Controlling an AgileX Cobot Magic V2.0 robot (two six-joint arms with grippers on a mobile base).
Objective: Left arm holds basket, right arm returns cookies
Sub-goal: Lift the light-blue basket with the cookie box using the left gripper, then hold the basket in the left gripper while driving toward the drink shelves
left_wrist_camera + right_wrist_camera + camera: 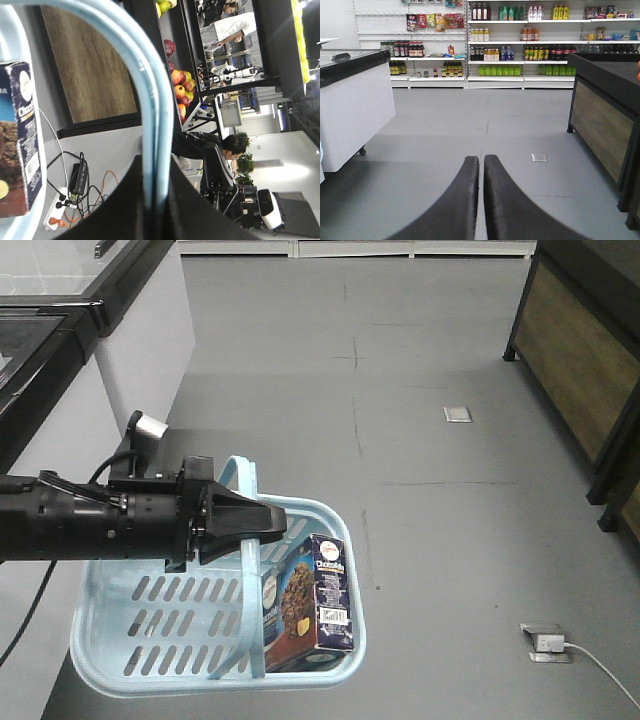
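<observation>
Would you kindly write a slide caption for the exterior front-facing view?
Left end effector holding the basket by its handle, cookies standing inside.

Light blue basket [110,635] hangs by its handle from left gripper [272,524]. Navy cookies box [318,595] upright inside, right end. Right gripper [481,160] pinched closed.

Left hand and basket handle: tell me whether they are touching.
Touching. The left wrist view shows the light blue handle running down between the left hand's two black fingers, pinched with no gap on either side.
</observation>
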